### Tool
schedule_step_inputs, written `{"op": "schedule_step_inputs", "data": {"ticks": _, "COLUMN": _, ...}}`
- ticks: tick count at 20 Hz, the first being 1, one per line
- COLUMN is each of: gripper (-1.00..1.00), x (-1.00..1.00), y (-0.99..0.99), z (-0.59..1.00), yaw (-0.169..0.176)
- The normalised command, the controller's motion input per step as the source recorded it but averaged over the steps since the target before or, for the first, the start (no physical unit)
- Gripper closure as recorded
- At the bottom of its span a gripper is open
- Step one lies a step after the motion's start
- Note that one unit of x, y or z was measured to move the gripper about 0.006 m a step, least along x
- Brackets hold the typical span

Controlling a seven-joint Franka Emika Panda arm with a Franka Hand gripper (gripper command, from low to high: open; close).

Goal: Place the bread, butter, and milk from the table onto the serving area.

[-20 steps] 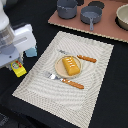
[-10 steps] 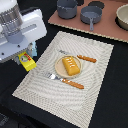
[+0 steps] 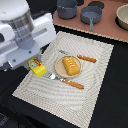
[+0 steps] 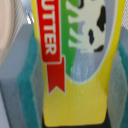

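Bread (image 3: 70, 65) on plate (image 3: 59, 69)

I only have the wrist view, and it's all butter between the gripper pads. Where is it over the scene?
Observer: The butter is at the placemat's edge on the exterior view's left, close to the fork.
Operator: Is the bread placed yet?
Observer: Yes, the bread lies on the plate in the middle of the placemat.
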Motion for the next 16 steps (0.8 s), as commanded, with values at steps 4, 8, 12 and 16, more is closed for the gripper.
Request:
{"op": "schedule_step_inputs", "data": {"ticks": 4, "gripper": 1.0, "x": 0.94, "y": -0.35, "z": -0.05, "yaw": -0.015}}
{"op": "schedule_step_inputs", "data": {"ticks": 8, "gripper": 1.0, "x": 0.94, "y": -0.34, "z": -0.07, "yaw": -0.015}}
{"op": "schedule_step_inputs", "data": {"ticks": 12, "gripper": 1.0, "x": 0.91, "y": -0.25, "z": -0.16, "yaw": -0.011}}
{"op": "schedule_step_inputs", "data": {"ticks": 16, "gripper": 1.0, "x": 0.77, "y": -0.18, "z": -0.24, "yaw": -0.008}}
